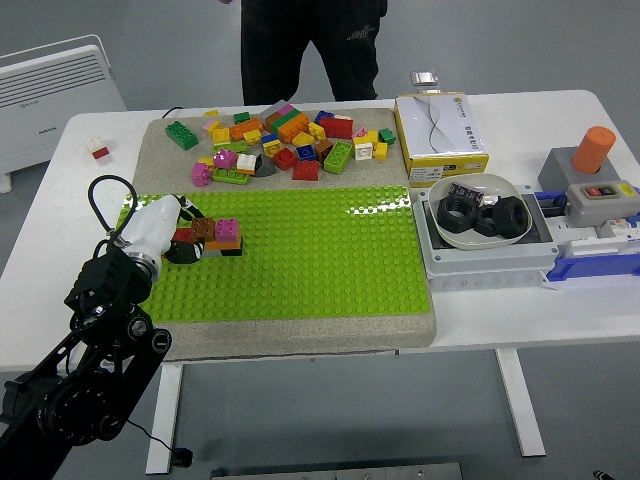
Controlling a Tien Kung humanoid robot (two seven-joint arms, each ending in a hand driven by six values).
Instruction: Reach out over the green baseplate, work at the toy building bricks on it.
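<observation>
My left hand [165, 232] reaches over the left end of the green baseplate [300, 255]. Its fingers [183, 250] are curled against the left side of a small brick stack [213, 236], brown and orange with a pink brick on top, which sits on the plate; whether I truly grip it I cannot tell. Loose bricks [285, 140] lie in a heap on the mat beyond the plate. A person [310, 45] in dark clothes stands at the far side. A bowl [480, 210] of black nuts sits to the right.
</observation>
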